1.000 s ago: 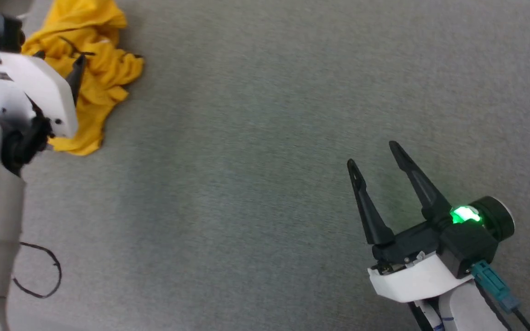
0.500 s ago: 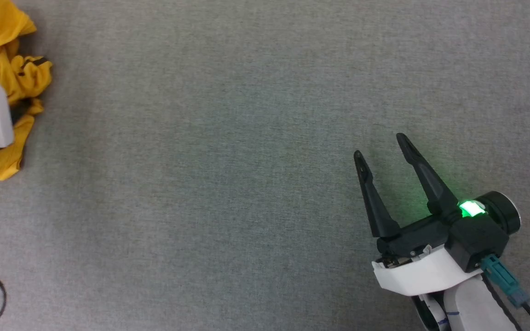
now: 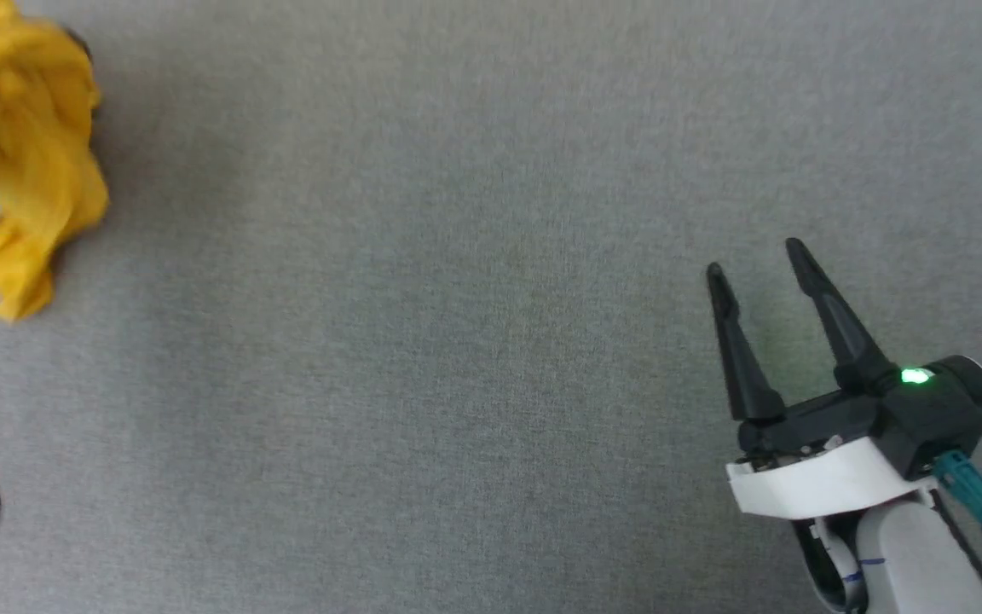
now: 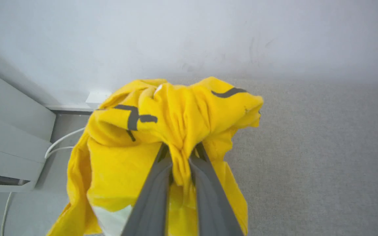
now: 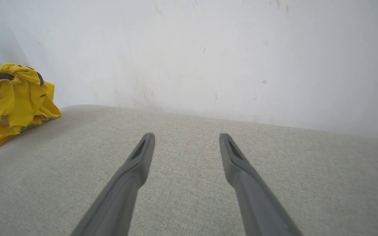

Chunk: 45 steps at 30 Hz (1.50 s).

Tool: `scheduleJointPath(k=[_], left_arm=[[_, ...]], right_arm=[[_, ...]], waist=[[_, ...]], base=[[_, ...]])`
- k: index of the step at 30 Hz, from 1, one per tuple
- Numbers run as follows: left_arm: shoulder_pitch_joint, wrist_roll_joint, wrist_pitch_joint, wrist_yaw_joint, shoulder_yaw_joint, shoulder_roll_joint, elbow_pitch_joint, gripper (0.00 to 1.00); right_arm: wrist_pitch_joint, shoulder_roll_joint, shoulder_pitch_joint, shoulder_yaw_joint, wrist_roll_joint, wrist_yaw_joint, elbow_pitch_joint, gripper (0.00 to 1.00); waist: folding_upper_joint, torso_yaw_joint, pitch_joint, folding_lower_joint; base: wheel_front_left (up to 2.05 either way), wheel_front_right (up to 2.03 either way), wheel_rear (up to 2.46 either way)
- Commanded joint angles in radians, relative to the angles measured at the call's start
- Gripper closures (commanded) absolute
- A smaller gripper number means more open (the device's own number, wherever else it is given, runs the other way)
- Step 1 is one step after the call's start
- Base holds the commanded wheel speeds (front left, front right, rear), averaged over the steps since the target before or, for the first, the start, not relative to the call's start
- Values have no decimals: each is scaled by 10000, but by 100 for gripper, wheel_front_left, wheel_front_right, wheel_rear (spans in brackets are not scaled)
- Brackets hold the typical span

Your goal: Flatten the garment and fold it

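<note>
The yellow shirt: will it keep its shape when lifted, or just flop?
Probably floppy: the garment bunches into folds where the left gripper pinches it, and its loose ends droop. Likely light, since one narrow pinch holds the bunch up. Its trailing end may drag on the textured grey surface rather than slide.

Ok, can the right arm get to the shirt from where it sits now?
Probably, though it's a long stretch: only bare grey surface lies between the open right gripper and the garment, bunched far left and pinched by the left gripper.
</note>
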State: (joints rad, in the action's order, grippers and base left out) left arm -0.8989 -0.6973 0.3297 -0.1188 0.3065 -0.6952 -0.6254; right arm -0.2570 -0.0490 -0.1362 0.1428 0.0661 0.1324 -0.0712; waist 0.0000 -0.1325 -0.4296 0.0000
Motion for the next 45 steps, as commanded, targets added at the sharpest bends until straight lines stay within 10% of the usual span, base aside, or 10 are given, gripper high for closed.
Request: scheduleJointPath(k=[1, 15, 31, 32, 33, 45], left_arm=[[-283, 168, -436, 65, -77, -34, 105, 100], [-150, 905, -2326, 267, 640, 974, 2768, 100], [3029, 520, -2357, 817, 3817, 5197, 3551, 100], [3146, 590, -2318, 785, 4081, 5379, 3251, 91], [3226, 686, -2297, 737, 4332, 5519, 2952, 0], [2937, 1243, -4103, 469, 4691, 5701, 1997, 0]], right_arm=[[-47, -12, -7, -131, 92, -17, 67, 0], [-47, -12, 327, -1543, 269, -17, 391, 0], [-47, -12, 320, -1312, 953, -17, 623, 0], [-47, -12, 297, -1265, 972, -17, 663, 0], [-47, -12, 276, -1205, 982, -17, 712, 0], [-47, -12, 552, -1402, 823, -17, 1154, 0]], waist=[[0, 3, 948, 0], [0, 867, 3150, 0], [0, 2713, 2603, 0], [0, 2803, 2532, 0], [0, 2886, 2480, 0], [0, 2696, 3145, 0]], base=[[0, 0, 0], [0, 0, 0], [0, 0, 0], [0, 0, 0], [0, 0, 0], [0, 0, 0]])
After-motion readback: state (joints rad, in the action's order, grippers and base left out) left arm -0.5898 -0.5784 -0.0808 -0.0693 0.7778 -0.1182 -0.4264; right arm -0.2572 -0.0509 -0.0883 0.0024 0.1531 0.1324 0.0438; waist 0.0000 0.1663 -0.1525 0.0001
